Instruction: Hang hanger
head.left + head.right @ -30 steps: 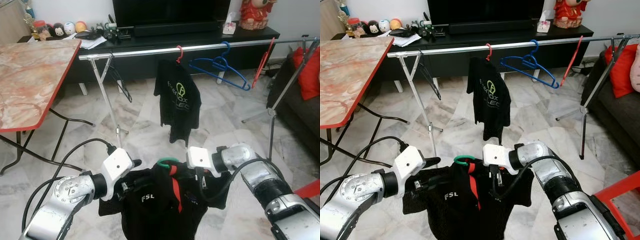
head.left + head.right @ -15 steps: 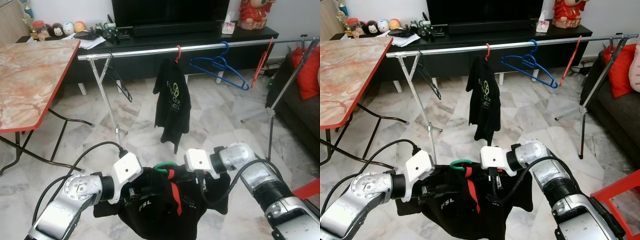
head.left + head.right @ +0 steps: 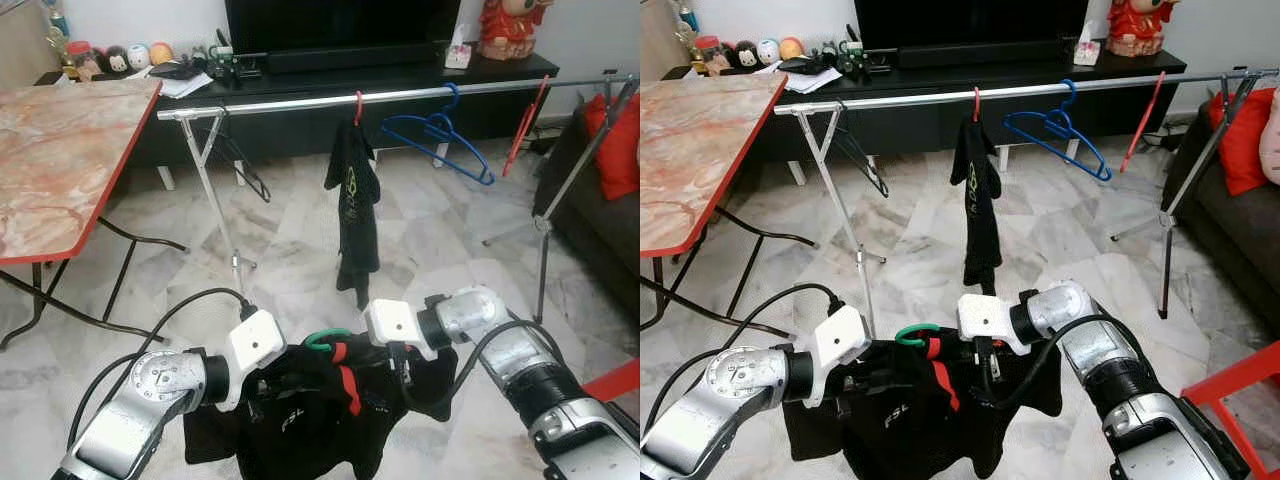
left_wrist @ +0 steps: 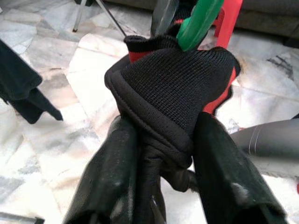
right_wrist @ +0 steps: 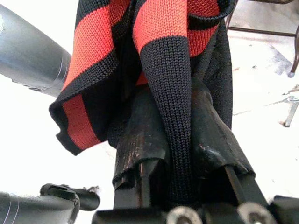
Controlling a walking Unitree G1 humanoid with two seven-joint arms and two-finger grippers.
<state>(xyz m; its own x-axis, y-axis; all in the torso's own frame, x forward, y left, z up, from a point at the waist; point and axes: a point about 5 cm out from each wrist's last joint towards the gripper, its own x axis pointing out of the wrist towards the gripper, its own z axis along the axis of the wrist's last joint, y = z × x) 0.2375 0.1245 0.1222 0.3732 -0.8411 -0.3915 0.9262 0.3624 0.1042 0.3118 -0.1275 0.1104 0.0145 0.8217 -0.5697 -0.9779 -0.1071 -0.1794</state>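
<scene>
— Where's our shirt (image 3: 300,420)?
— Low, before the rack (image 3: 300,102), on its green hanger (image 3: 325,339), between us.
— Fingers?
— Our left gripper (image 4: 161,154) pinches bunched collar; our right gripper (image 5: 175,140) squeezes striped fabric.

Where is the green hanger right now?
The green hanger is low at centre in the eye views, its hook poking out of the black and red shirt held between the left end effector and right end effector.
</scene>
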